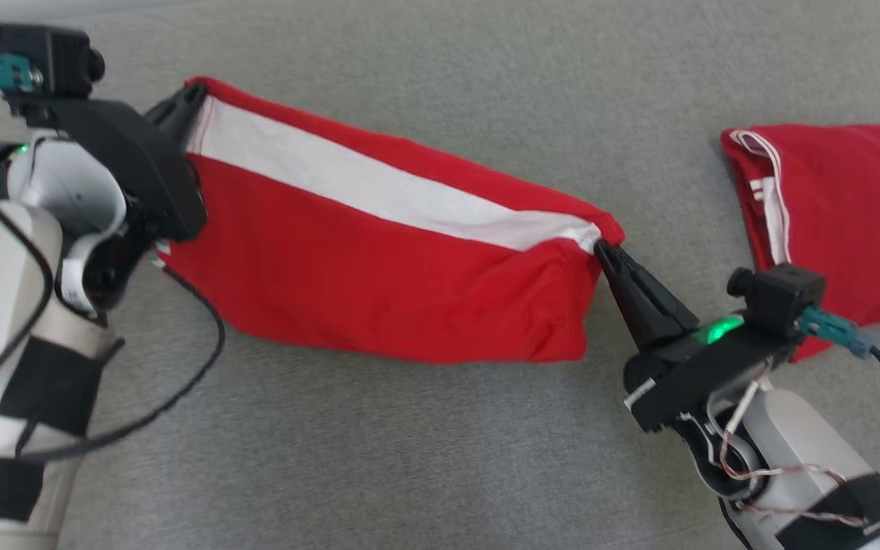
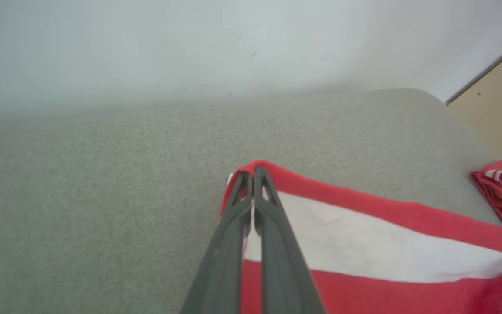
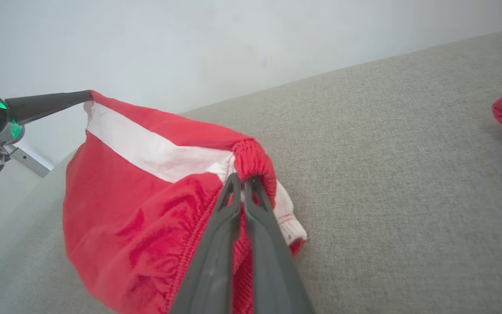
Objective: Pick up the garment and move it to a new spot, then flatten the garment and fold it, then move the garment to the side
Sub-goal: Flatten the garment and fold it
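My left gripper (image 1: 192,93), at the upper left of the head view, is pinching one corner of the red garment (image 1: 379,283). Its two dark fingers are pressing together on the cloth beside the end of the white stripe (image 1: 379,191). My right gripper (image 1: 605,249), right of centre, is clamping the opposite corner, its fingers likewise closed on the gathered hem where the stripe ends.

Between the two grips the garment is hanging as a stretched band, running from the upper left down toward the right. Its upper edge is pulling taut and its lower edge is sagging toward the grey fabric surface (image 1: 409,443); I cannot tell whether that edge is touching the surface. In the right wrist view the cloth is bunching around my fingers.

A second red garment (image 1: 845,206) with thin white trim is lying on the surface at the right edge of the head view, apart from the held one. A pale wall (image 2: 190,43) is rising behind the surface in both wrist views.
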Tool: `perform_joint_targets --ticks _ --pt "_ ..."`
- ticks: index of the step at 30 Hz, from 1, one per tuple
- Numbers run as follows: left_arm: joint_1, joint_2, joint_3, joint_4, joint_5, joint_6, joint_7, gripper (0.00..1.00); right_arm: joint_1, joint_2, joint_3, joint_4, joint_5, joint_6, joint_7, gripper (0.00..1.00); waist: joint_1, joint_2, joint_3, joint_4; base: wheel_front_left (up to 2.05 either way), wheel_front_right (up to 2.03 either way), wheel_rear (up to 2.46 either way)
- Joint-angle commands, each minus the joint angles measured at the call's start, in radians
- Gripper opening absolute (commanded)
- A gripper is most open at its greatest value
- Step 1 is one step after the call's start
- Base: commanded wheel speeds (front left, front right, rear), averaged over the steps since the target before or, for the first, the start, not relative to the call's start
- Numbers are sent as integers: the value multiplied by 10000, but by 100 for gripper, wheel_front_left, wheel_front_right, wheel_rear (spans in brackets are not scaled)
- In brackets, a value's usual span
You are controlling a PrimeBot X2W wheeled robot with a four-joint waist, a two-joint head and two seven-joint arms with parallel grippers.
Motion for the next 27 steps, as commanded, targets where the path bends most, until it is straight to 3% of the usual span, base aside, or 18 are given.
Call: perform_joint_targets --ticks 1,8,9,10,11,12,13,16,20,27 --pt "-280 7 -39 420 -19 -59 -116 0 -290 6 139 227 83 -3 -147 0 -4 -2 549 -563 0 0 0" --pt "-1419 -290 -311 2764 -137 -244 -1050 0 -1282 -81 1283 1322 742 -3 -783 0 -4 -2 820 -818 0 0 0" --pt "-1536 -289 -331 2988 -171 -263 -1216 0 -1333 -42 1464 1368 992 -1 -822 7 -4 -2 822 -834 0 0 0" --pt "-1580 -315 -324 3250 -260 -280 -1314 16 -1363 -87 1673 1370 1154 -3 -864 50 -4 -2 807 -841 0 0 0" --pt "-1601 -353 -374 3485 -282 -298 -1401 40 -1396 -209 1807 1415 1254 -3 -930 86 -4 -2 787 -837 0 0 0" --pt "-1673 -380 -438 3624 -290 -313 -1517 94 -1418 -304 1912 1455 1358 -3 -996 100 -4 -2 774 -827 0 0 0" --pt "-1687 -442 -457 3765 -382 -319 -1648 100 -1410 -374 2035 1474 1419 -3 -1080 100 -4 -2 735 -794 0 0 0" --pt "-1656 -462 -557 3929 -280 -333 -2007 100 -1295 -507 2167 1494 1471 -1 -1233 100 -4 -2 665 -719 0 0 0" --pt "-1313 -441 -456 3827 -173 -195 -3407 100 -779 -738 1659 1381 1208 -1 -1500 100 -4 -2 465 -482 0 0 0" --pt "326 -223 55 2241 -23 911 -6003 100 768 -204 -575 116 -317 -3 -1548 100 -4 -2 -53 -73 0 0 0"
